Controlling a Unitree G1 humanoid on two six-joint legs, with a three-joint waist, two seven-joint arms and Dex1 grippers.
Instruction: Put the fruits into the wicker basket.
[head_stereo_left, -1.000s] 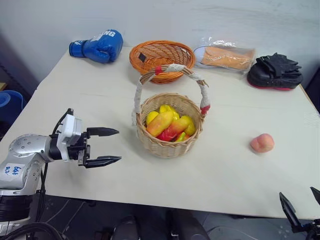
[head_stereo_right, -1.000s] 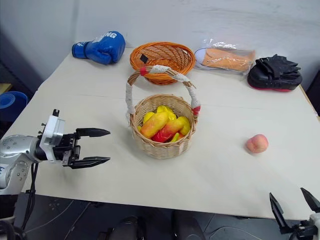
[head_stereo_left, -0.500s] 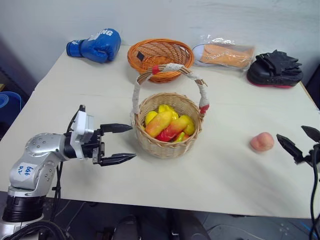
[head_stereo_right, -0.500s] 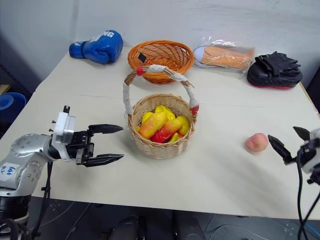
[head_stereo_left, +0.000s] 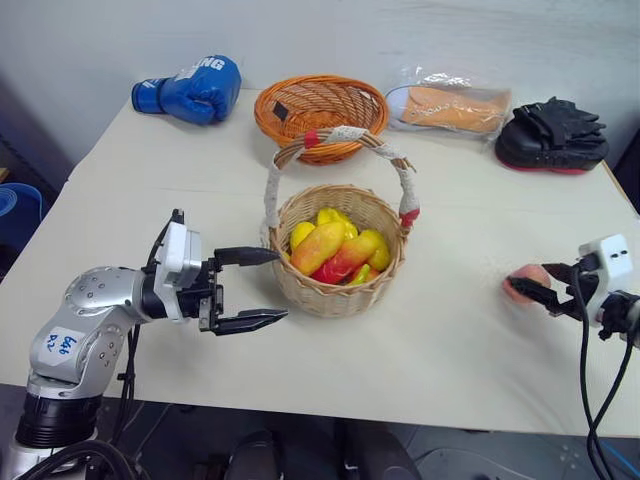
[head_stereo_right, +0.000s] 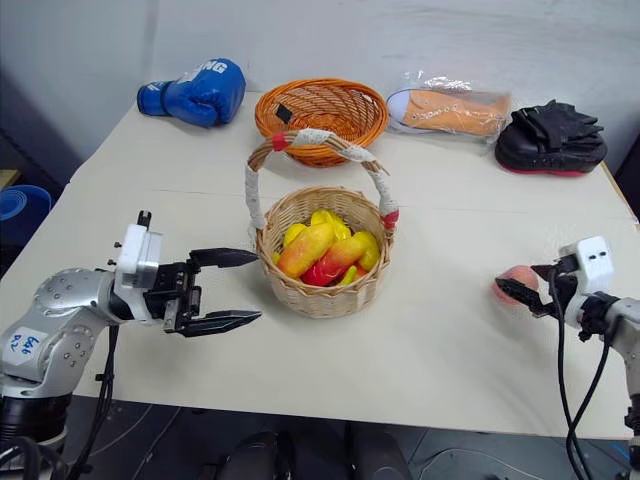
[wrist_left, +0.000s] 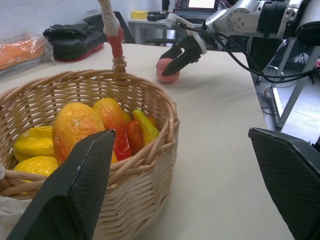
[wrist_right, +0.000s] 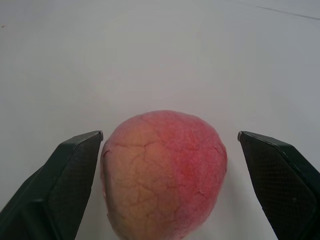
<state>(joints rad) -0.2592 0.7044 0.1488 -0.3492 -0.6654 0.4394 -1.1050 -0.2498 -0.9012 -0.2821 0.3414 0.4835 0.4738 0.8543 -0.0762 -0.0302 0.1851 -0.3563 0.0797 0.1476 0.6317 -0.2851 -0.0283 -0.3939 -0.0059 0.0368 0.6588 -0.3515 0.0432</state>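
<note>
My right gripper (wrist_right: 165, 165) stands wide open around the peach (wrist_right: 162, 172), a finger on either side and neither pad touching, holding nothing; the peach sits on the table (head_stereo_right: 440, 340), well to the right of the basket (head_stereo_right: 322, 262); the two mangoes (head_stereo_right: 325, 250) already lie inside the basket with some yellow fruit; my left gripper (head_stereo_right: 225, 290) hangs just beside the basket's left wall, fingers spread wide and empty, pointing at it.

I judge the last fruit is about to be gripped, and the risks start here; the peach is round and free to roll, so if one finger meets it before the other it could be nudged toward the table's right edge; a grip taken too near the tips could let it squirt out forward as the fingers shut; the skin looks cracked, so a hard squeeze might mark it.

The carry has its own hazard; the basket's tall cloth-wrapped handle (head_stereo_right: 318, 145) arches over the opening, and an arm coming in from the right could clip it and tip or drag the basket; my left gripper is so close that a small drift could shove the basket.
</note>
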